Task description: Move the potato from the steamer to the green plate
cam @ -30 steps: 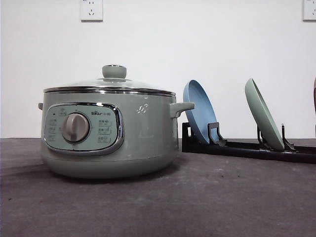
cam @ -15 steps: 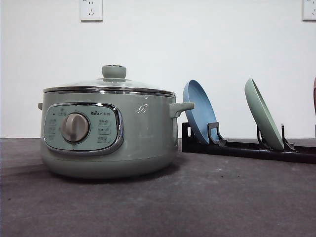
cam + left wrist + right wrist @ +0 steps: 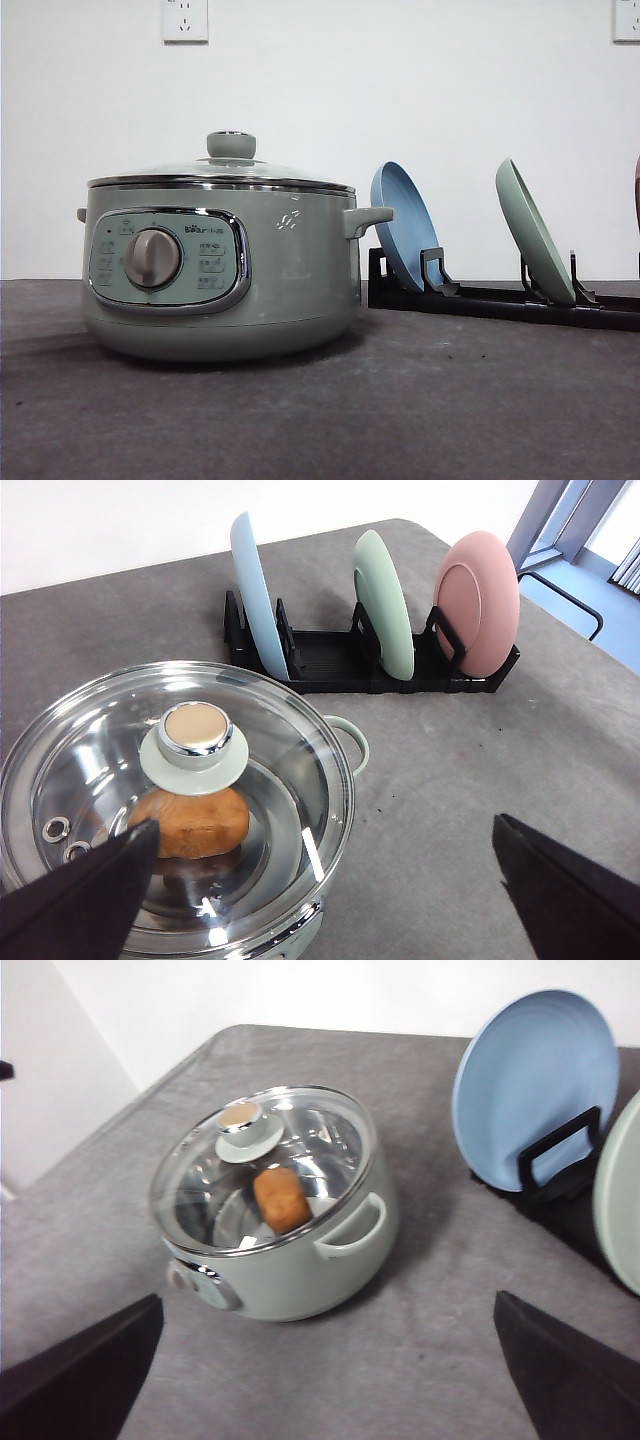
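The pale green steamer [image 3: 220,265] stands on the grey table at the left, its glass lid [image 3: 180,800] shut, with a green knob [image 3: 194,742] on top. Through the glass I see the orange-brown potato [image 3: 190,822] lying inside, also visible as the potato [image 3: 281,1198] in the right wrist view. The green plate [image 3: 533,230] stands on edge in a black rack [image 3: 500,300] to the right. My left gripper [image 3: 325,825] hovers open above the steamer's near side. My right gripper [image 3: 327,1300] is open, high above the table beside the steamer [image 3: 270,1210].
A blue plate [image 3: 405,225] stands in the rack slot nearest the steamer, and a pink plate [image 3: 478,600] in the far slot beyond the green plate [image 3: 385,605]. The table edge drops off past the rack. Bare grey table lies in front of the steamer.
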`<state>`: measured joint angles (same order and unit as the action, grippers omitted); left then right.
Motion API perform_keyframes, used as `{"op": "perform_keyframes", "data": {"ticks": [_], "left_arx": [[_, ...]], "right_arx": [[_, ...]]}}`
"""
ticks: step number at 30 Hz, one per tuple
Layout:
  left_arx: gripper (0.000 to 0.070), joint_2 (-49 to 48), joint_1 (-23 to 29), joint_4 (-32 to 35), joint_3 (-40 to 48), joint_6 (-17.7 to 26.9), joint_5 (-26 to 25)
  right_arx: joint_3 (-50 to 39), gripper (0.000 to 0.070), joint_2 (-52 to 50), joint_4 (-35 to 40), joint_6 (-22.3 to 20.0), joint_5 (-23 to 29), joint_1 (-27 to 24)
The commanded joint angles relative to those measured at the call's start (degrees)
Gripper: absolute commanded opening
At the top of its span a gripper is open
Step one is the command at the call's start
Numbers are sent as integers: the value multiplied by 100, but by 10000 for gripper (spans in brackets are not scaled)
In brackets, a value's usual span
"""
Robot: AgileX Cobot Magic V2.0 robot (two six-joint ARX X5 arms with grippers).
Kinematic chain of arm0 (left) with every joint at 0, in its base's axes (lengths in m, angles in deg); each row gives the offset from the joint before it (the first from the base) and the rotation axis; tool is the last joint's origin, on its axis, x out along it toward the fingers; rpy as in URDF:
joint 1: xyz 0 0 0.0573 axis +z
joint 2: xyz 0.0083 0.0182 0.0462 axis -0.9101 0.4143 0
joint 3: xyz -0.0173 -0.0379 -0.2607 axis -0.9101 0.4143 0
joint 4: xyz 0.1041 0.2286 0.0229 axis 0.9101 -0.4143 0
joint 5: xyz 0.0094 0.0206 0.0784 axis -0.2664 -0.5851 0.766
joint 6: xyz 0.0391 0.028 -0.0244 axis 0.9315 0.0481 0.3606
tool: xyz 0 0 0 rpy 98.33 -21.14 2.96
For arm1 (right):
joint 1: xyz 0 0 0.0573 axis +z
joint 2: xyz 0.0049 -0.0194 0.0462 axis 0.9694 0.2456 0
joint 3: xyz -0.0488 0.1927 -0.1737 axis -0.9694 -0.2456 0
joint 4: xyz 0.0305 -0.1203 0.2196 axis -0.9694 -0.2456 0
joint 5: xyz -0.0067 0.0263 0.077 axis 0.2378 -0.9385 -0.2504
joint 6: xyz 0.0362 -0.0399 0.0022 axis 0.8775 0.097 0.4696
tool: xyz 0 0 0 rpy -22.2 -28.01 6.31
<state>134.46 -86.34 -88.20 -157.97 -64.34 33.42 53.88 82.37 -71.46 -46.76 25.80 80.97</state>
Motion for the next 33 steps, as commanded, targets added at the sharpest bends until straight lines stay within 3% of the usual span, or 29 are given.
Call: {"op": "perform_keyframes", "data": {"ticks": [1, 10, 16, 22, 33], "left_arx": [[700, 31, -26, 40, -136, 15, -19], [700, 44, -26, 42, -136, 15, -19], [700, 44, -26, 28, -136, 15, -20], [700, 44, -26, 18, -136, 13, -20], [700, 44, -26, -74, -136, 13, -20]], "right_arx": [[101, 700, 59, 27, 285, -72, 9], [352, 700, 968, 31, 461, -53, 9], [1030, 700, 2165, 35, 540, 401, 8], [1991, 699, 3476, 76, 595, 457, -11], [3259, 693, 5298, 378, 708, 1458, -17]]}}
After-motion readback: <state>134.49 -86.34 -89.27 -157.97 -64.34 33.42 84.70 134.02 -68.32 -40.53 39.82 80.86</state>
